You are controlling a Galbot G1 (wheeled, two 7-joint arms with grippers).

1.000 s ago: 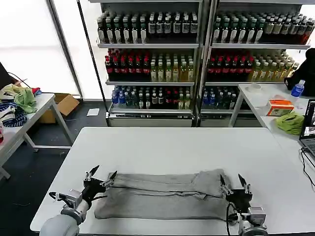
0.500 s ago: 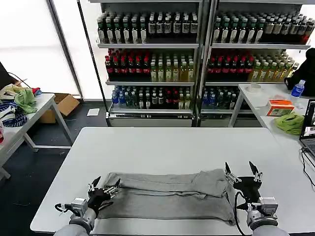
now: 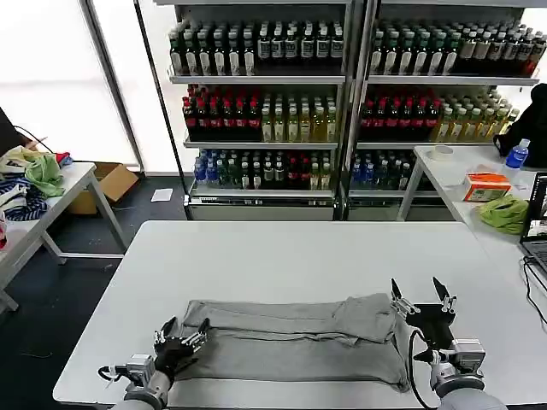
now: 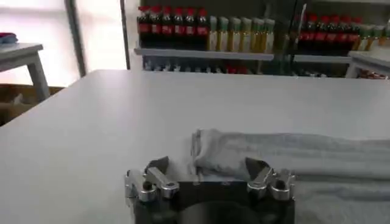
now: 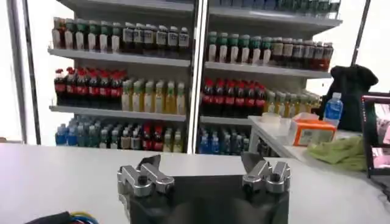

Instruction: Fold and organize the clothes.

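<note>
A light grey shirt (image 3: 295,337) lies folded into a long band across the near part of the white table (image 3: 299,252). My left gripper (image 3: 182,333) is open at the band's left end, low over the table, with the cloth edge (image 4: 256,152) just beyond its fingers. My right gripper (image 3: 423,295) is open beside the band's right end, raised a little and pointing toward the shelves, with nothing between its fingers (image 5: 207,167).
Drink shelves (image 3: 342,94) stand behind the table. A side table at left holds a green cloth (image 3: 38,171) and patterned fabric. Another table at right carries a green cloth (image 3: 504,212), an orange box (image 3: 485,184) and a bottle (image 3: 516,154). The table's far half is bare.
My left gripper has dropped and moved nearer the front edge at the shirt's left end. My right gripper rose and shifted right off the shirt's right end, then held still.
</note>
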